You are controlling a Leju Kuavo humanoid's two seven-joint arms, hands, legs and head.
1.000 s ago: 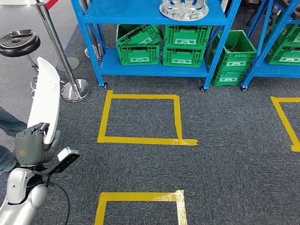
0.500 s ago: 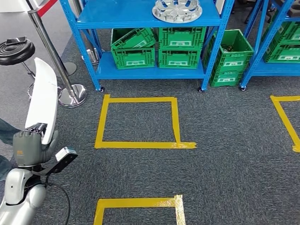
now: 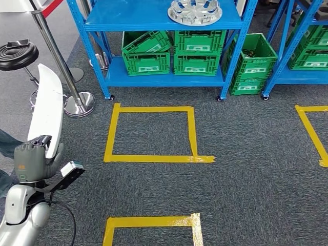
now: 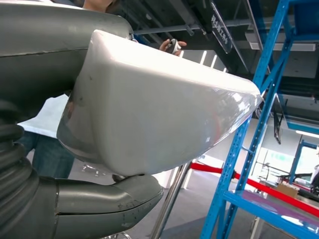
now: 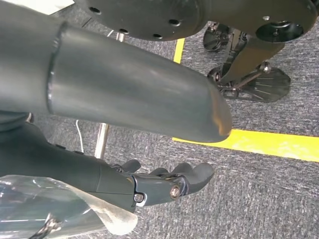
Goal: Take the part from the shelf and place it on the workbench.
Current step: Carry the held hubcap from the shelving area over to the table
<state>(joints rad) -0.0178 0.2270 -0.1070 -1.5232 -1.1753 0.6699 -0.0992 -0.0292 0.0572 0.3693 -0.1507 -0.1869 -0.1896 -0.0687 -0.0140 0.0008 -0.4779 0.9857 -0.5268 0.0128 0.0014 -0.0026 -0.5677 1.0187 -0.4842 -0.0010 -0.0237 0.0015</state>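
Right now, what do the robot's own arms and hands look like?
The left arm is glossy silver with rounded joints, and a thin black cable loops beside it. The left hand is matte grey with a ribbed cover, a small green marking on its back and a thick grey thumb. The right hand has a thick grey thumb and darker fingers.

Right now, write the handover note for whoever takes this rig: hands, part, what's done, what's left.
Left hand: grips the white part, held upright at the robot's left side.
Right hand: hangs over the carpet, fingers apart, holding nothing.
Done: the part is off the shelf and in hand.
Left: carry it to the workbench and set it down.
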